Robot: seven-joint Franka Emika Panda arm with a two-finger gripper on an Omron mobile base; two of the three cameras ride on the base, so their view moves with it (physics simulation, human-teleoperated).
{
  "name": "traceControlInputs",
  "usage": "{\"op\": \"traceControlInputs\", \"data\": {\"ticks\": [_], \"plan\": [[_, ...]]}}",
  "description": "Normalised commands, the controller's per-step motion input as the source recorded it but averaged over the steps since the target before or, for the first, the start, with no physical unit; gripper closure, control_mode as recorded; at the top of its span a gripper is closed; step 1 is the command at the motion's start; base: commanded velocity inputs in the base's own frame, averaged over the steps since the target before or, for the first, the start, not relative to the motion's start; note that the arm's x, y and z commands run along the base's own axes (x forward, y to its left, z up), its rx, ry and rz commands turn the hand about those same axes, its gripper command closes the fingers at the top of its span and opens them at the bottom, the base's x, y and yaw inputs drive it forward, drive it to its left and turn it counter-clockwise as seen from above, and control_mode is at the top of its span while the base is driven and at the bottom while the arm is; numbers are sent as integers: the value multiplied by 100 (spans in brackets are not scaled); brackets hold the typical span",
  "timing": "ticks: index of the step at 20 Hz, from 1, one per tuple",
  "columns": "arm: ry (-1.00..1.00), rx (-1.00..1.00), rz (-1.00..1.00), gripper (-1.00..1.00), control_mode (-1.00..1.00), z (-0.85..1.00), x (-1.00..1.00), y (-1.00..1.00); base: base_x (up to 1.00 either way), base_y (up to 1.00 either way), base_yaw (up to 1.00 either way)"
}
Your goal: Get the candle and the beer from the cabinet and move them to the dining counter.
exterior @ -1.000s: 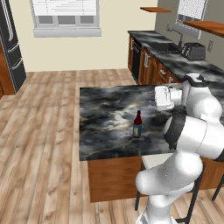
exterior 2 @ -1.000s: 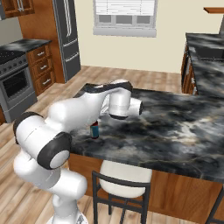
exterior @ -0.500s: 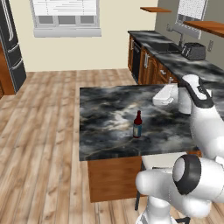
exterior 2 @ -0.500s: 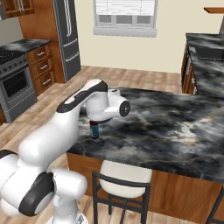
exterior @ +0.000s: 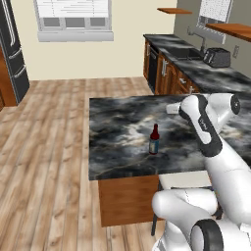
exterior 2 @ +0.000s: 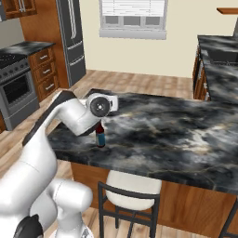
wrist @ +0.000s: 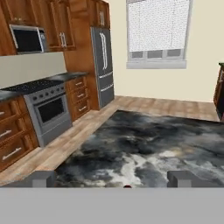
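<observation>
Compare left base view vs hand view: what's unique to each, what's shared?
Left base view alone: the beer standing upright on the dining counter, plus the toaster and sink on the far counter. Hand view alone: the stove, the microwave, and the open pincer with its fingertips spread wide. Shared: the marbled dining counter, the window, the refrigerator and the wood floor.

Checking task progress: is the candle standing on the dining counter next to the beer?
No: in the left base view the beer stands alone on the dining counter, with no candle beside it.
</observation>
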Motion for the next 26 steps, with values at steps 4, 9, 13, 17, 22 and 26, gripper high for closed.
{"op": "traceControlInputs", "data": {"ticks": [4, 9, 13, 17, 22, 26], "plan": [[28, -9, -30, -100, -100, 39, -25, 0, 0, 0, 0], [25, -7, -23, -100, -100, 44, -28, -7, 0, 0, 0], [17, -5, -12, -100, -100, 29, -54, -14, 0, 0, 0], [14, -1, -1, -100, -100, 42, -57, -5, 0, 0, 0], [11, 0, -2, -100, -100, 12, -66, 0, 0, 0, 0], [6, 0, -2, -100, -100, 10, -57, 0, 0, 0, 0]]}}
